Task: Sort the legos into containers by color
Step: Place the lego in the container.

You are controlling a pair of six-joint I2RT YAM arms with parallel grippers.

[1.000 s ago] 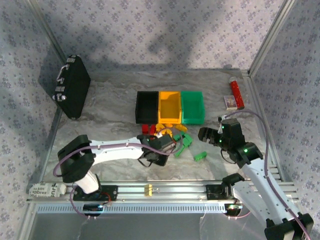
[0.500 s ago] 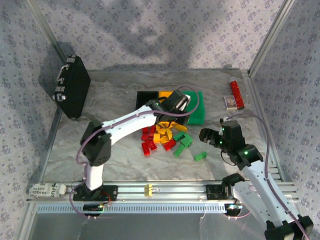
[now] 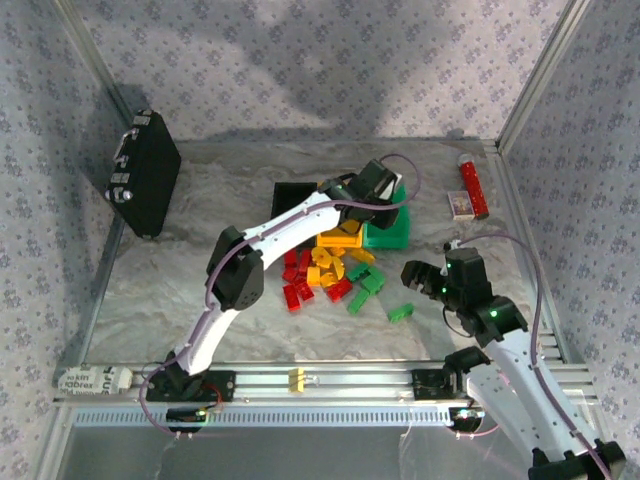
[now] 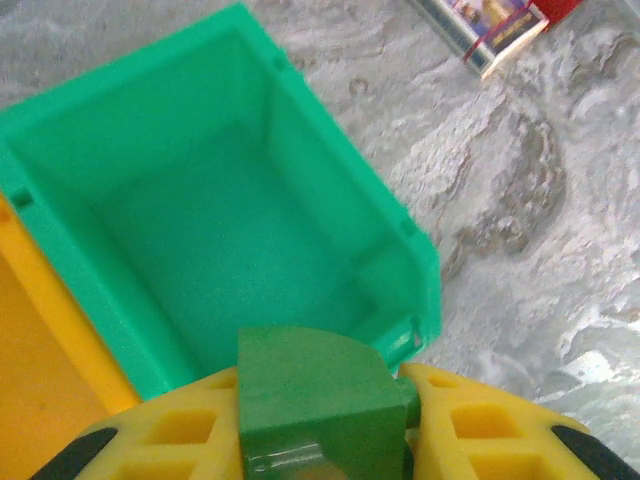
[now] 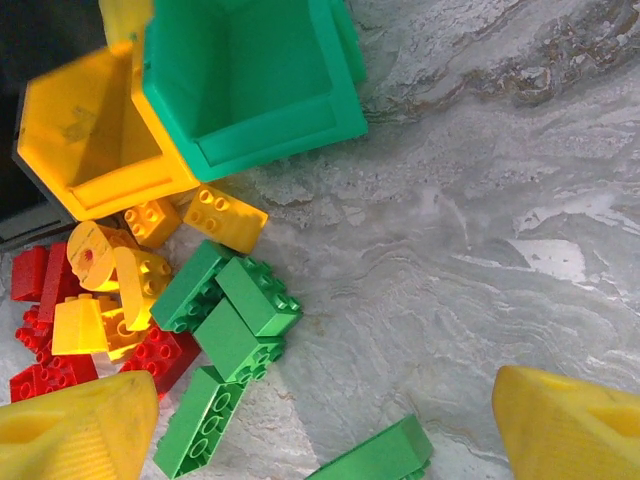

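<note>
Left tool (image 4: 320, 445): gripping a green brick (image 4: 305, 385) over the green bin (image 4: 300, 130), whose interior is bare. Right tool (image 5: 325, 425): open. Pile (image 3: 330, 272) before that bin: nearly all yours to sort.

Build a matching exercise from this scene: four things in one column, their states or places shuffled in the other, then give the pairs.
Column one
1. left hand
2. right hand
3. green bin
4. black briefcase

Column two
A. nothing inside it
B. shut on a green lego
C. stands upright at the far left
D. open, holding nothing

Pairs: 1-B, 2-D, 3-A, 4-C
</note>
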